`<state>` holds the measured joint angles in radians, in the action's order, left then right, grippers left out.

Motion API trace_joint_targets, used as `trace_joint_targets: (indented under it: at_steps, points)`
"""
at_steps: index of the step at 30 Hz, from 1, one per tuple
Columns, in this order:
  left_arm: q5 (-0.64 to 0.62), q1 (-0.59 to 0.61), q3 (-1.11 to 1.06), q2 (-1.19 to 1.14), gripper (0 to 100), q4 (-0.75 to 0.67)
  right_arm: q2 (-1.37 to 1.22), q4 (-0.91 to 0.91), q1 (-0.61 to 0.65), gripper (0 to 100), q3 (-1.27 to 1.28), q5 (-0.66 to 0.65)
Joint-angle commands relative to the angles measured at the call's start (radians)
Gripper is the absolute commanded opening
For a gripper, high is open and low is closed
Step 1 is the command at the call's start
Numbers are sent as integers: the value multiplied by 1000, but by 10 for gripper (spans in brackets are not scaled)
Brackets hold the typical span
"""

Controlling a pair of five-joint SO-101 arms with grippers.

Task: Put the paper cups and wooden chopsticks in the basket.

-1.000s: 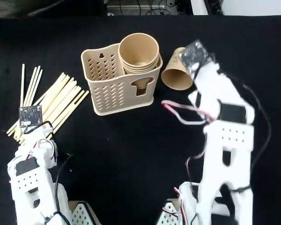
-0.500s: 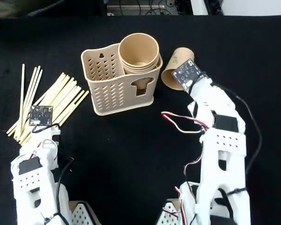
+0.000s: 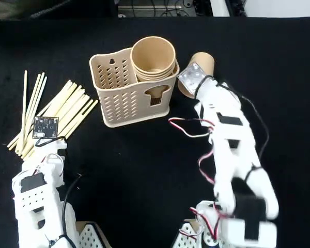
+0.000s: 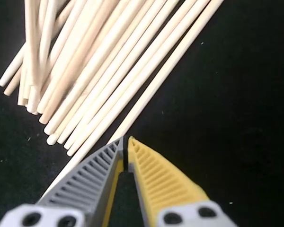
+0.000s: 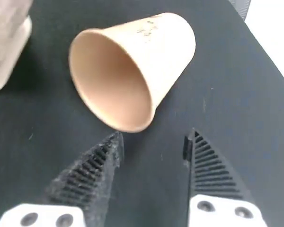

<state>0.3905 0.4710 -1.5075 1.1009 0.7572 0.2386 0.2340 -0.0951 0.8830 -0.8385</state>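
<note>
Lying on its side on the table (image 3: pixel 144 170), just beside the basket (image 3: pixel 124 98) on the side of the arm at the right of the high view, the loose paper cup (image 5: pixel 132 71) is turned with its open mouth toward the right gripper (image 5: pixel 154 137). Its long axis runs away from that gripper. The rim is found just ahead of the tips, whose jaws are spread apart and empty. The right arm is judged the nearer. Well apart, the left gripper (image 4: pixel 125 140) is pressed together at the near ends of the wooden chopsticks (image 4: pixel 109 71).
</note>
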Motion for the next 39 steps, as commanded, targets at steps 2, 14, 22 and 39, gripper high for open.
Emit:
trace_joint_targets:
  at_steps: [2,14,22,39]
  points:
    - [5,-13,5,11,30,-15,-193,-195,8,223,-88,34]
    - [5,-13,7,11,30,-15,-395,-310,8,18,-205,46]
    - [5,-13,8,11,30,-15,-124,-347,-107,11,-31,190]
    - [5,-13,7,11,30,-15,437,802,-129,11,-547,410]
